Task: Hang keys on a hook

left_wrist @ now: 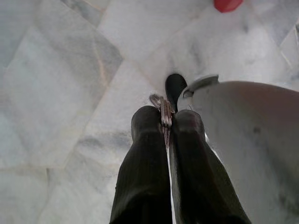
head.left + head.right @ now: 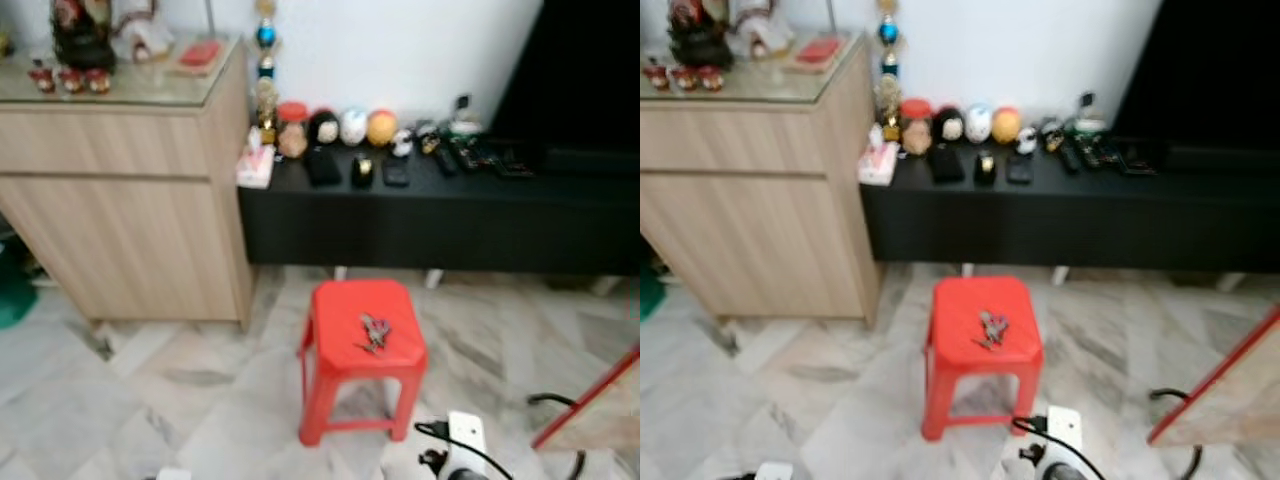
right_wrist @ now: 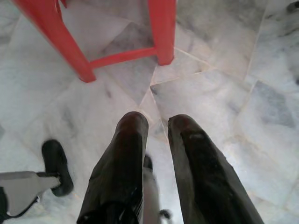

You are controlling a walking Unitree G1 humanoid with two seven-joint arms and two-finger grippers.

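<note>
A red plastic stool [image 2: 362, 350] stands on the marble floor [image 2: 150, 400] in front of a long black low table [image 2: 440, 215], and a bunch of keys [image 2: 374, 334] lies on the stool's seat, slightly toward its right side. To the left of the low table stands a light wooden cabinet [image 2: 120, 200] with a glass top that carries small figurines. A row of round ornaments [image 2: 335, 127] and several dark remotes line the top of the black table against the white wall. A white part of the robot's right arm, with a black cable, shows just right of the stool's front legs.

The left gripper [image 1: 167, 122] hangs pointing down at the floor, its two black fingers [image 1: 145, 140] pressed together on a thin metal ring or key [image 1: 164, 116] that sticks out between the tips. A pale rounded part of the robot's body sits beside it.

The right gripper [image 3: 158, 126] also points down toward the floor, just near the stool's red legs [image 3: 161, 32]. Its fingers [image 3: 126, 140] stand a little apart with nothing between them.
</note>
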